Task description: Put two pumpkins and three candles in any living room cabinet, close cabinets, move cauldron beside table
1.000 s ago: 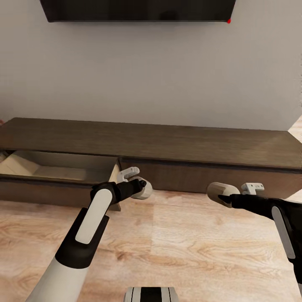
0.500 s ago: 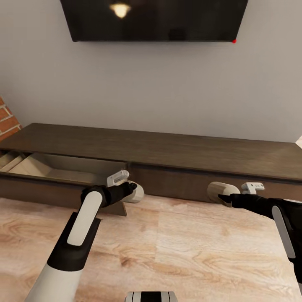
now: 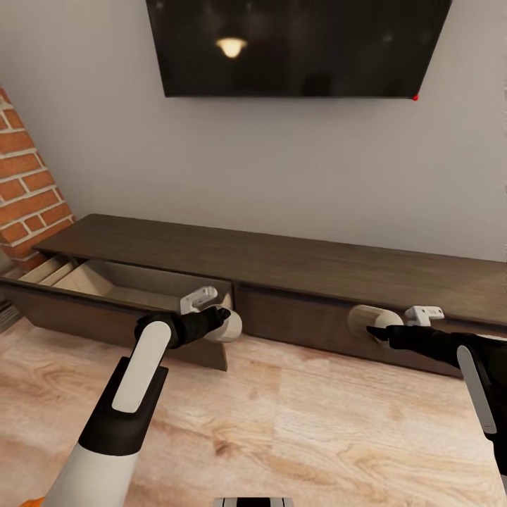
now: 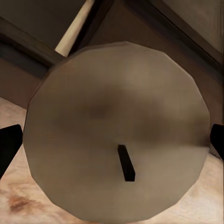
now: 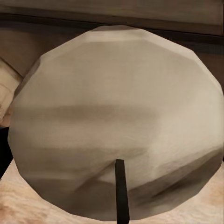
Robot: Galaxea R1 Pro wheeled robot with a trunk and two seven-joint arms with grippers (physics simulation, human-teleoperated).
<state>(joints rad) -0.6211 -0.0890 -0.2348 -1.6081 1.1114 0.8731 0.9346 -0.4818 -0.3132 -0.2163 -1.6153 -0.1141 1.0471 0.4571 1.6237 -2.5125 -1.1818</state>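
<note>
floor (image 3: 296, 429): pale wood planks are seen nearest, under both arms.
left gripper (image 3: 224, 322): fingers are clenched on a cream candle (image 3: 231, 325), held just in front of the open drawer's corner.
right gripper (image 3: 377, 331): fingers are clenched on a second candle (image 3: 366, 321), held before the closed drawer front.
cabinet (image 3: 282, 257): long, dark brown; its left drawer (image 3: 105, 282) is pulled out.
television (image 3: 296, 46): mounted on the wall above.

Up close, a cream candle (image 5: 114, 121) with a dark wick, backed by the dark cabinet (image 5: 140, 14) and pale floor (image 5: 18, 205)
</note>
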